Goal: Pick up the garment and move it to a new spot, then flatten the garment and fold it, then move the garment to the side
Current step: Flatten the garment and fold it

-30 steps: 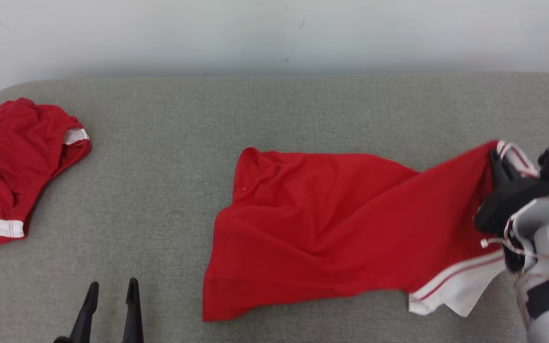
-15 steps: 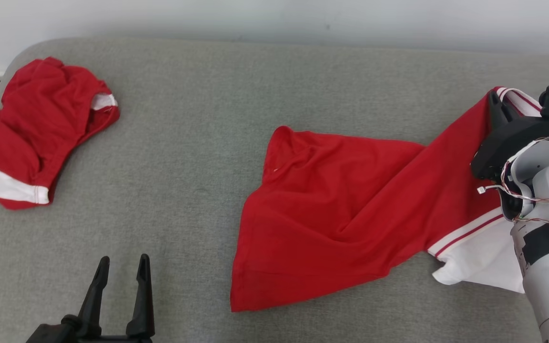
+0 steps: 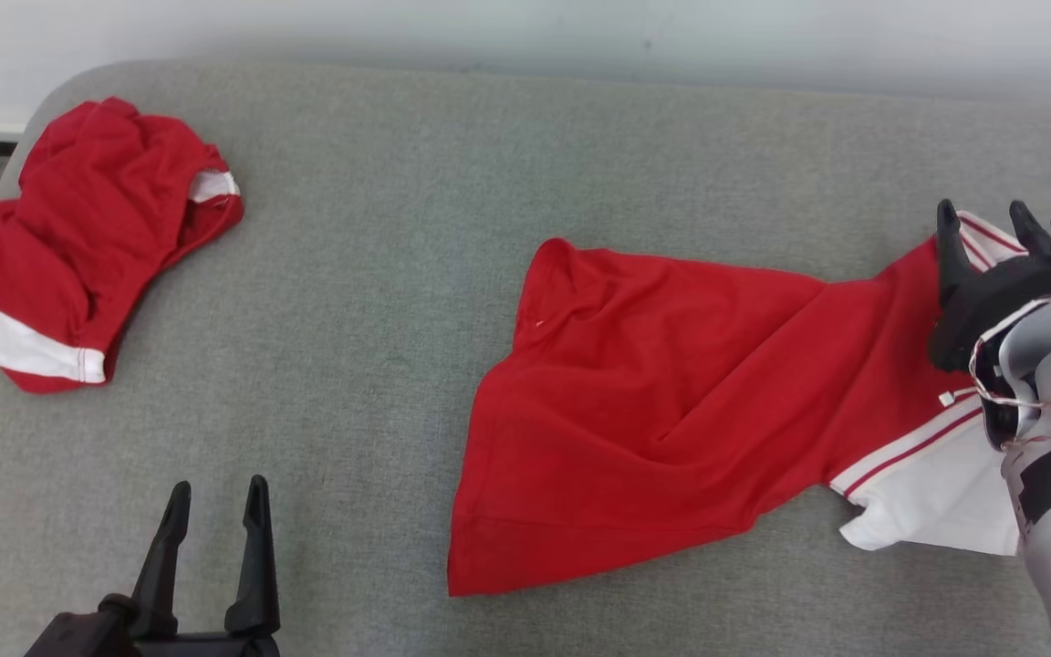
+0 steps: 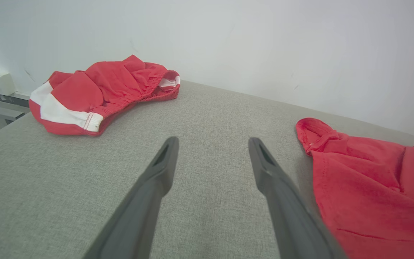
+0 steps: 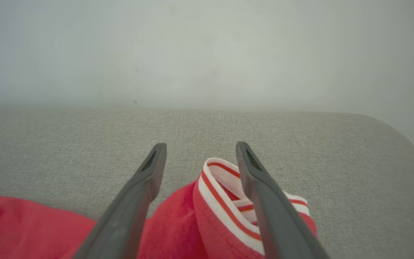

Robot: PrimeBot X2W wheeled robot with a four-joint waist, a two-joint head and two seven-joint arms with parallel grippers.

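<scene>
The right gripper (image 3: 983, 219) has let go since half a second ago, when its 2 dark fingers were pinched on the raised end of the red garment (image 3: 671, 401); those fingers now stand spread apart, with the garment's striped band (image 3: 991, 237) lying slack between them; in the right wrist view the right gripper (image 5: 200, 147) frames that striped band (image 5: 221, 187), a white rib with red lines that curls up off the fabric and runs under the finger on that view's right; the garment (image 5: 178, 223) itself lies rumpled on the grey cushion (image 3: 352, 319), right of centre in the head view, its white panel (image 3: 936, 493) spread beside the pale forearm; the left gripper (image 3: 220, 488) hangs at the lower left, fingers parted and holding nothing, well apart from the garment (image 4: 365, 187); in its own wrist view the left gripper (image 4: 213, 141) points over bare cushion (image 4: 49, 187); a second red garment (image 3: 78, 246) sits bunched at the far left near the pale wall (image 3: 489, 27).
</scene>
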